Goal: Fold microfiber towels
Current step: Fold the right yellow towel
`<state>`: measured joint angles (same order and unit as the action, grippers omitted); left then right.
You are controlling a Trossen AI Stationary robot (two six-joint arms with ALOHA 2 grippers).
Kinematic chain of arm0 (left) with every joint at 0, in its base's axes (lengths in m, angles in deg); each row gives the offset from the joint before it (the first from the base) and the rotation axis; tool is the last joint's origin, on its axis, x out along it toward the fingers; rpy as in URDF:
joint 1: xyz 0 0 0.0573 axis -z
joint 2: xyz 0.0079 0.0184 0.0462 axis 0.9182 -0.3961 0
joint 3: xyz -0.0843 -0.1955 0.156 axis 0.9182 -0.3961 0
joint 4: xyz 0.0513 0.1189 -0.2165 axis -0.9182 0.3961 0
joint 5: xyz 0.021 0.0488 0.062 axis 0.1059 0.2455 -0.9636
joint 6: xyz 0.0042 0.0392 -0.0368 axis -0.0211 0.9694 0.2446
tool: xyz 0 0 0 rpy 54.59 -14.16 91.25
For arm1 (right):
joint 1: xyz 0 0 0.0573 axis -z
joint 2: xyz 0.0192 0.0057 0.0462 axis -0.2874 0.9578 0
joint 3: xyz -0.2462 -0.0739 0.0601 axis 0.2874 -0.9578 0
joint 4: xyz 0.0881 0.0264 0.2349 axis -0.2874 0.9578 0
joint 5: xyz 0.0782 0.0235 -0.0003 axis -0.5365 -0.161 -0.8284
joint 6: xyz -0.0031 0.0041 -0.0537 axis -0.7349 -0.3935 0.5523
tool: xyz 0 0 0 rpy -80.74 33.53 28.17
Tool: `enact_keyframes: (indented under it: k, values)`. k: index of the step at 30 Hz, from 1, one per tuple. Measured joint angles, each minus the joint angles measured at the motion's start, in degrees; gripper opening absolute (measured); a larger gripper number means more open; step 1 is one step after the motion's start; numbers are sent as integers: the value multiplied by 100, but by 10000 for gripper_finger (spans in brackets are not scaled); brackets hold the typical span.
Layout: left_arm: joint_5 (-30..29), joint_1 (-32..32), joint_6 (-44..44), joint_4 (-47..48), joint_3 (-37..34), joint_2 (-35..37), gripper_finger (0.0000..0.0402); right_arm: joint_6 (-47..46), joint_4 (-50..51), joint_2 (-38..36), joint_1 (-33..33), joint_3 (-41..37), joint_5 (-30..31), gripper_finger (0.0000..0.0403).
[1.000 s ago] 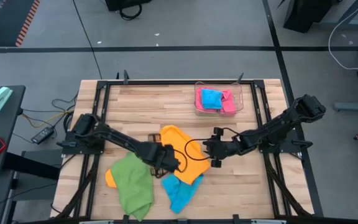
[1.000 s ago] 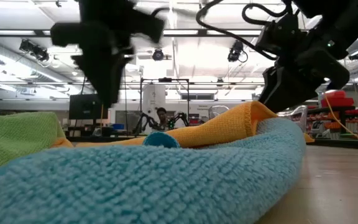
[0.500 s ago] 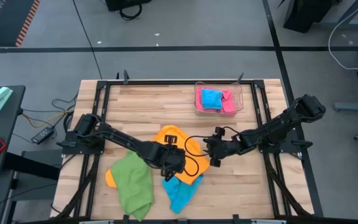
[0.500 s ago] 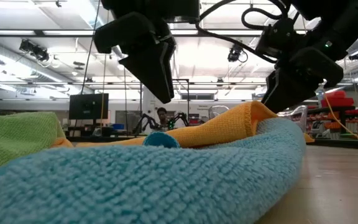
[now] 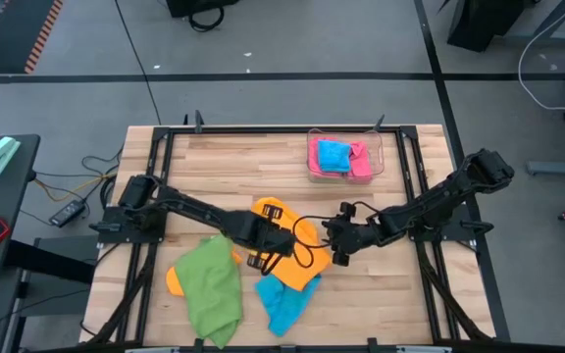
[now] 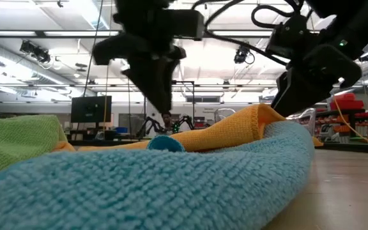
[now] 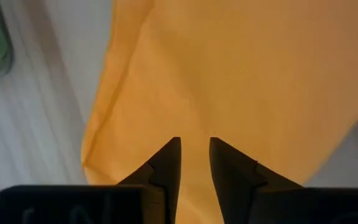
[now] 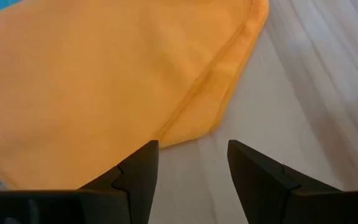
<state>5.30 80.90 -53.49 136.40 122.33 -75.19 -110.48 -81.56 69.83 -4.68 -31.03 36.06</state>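
Two grippers meet over the soft orange microfiber towel [image 5: 284, 231] mid-table, seen from above: the left gripper [image 5: 275, 247] above it, the right gripper [image 5: 337, 241] beside its edge, probably each placed to take a side for the fold. In the left wrist view, narrow fingers [image 7: 166, 163] hover above orange cloth. In the right wrist view, wide fingers [image 8: 138, 167] straddle the towel's corner, empty.
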Motion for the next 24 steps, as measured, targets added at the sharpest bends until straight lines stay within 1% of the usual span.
enact_keyframes:
  k: [3, 5, 8, 15, 24]
  values:
    - [360, -185, 48, -424, 0, 0, 84, -155, 25, 0, -168, 0, 1, 201]
    - [503, -277, -9, -629, 0, 0, 81, -216, 26, 0, -292, 0, 0, 201]
    - [607, -356, -88, -698, 0, 0, 82, -282, 26, 0, -446, 0, 3, 201]
    - [635, -356, -84, -701, 0, 0, 101, -523, 24, 0, -674, 0, 70, 201]
    - [635, -342, -37, -697, 0, 0, 99, -604, 20, 0, -845, 0, 69, 201]
